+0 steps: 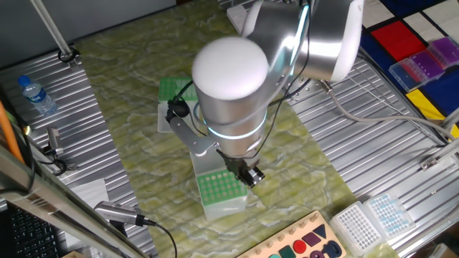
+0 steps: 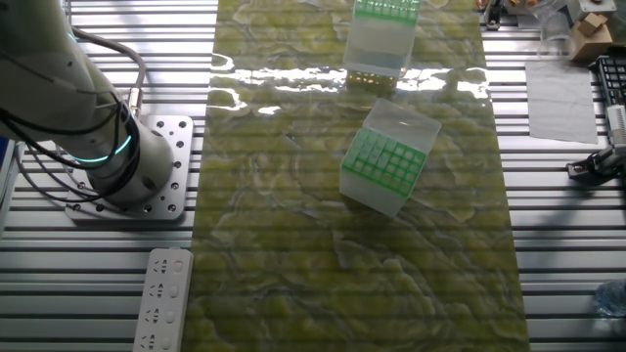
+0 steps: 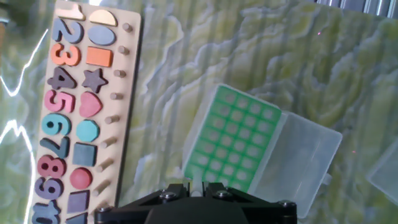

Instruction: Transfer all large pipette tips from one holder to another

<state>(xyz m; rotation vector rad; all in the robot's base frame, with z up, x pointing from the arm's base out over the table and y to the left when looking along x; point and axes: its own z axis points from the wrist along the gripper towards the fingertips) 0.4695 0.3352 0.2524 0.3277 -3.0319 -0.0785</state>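
While the arm (image 1: 237, 86) leans over the middle of the green marbled mat (image 1: 143, 143), its gripper (image 1: 249, 174) hangs well above the near holder (image 1: 219, 192), a clear box with a green grid top sitting low in the frame of the one fixed view. From the hand view, the same holder (image 3: 239, 140) lies right of centre with its clear lid (image 3: 298, 158) swung open to the right, and its grid cells look empty. Between the fingers (image 3: 179, 188), at the bottom edge of that view, a pale sliver (image 3: 197, 185) shows; it may be a pipette tip, but I cannot tell for sure, nor whether the jaws are clamped on it. A second holder (image 2: 381, 39) stands at the top of the other fixed view, well apart from the first (image 2: 383, 161), with something pale showing under its green top; single tips are too small to make out. A wooden number board (image 3: 81, 106) fills the left side of the hand view. A water bottle (image 1: 37, 95) stands at the left of the one fixed view, and racks (image 1: 373, 218) sit at its lower right.
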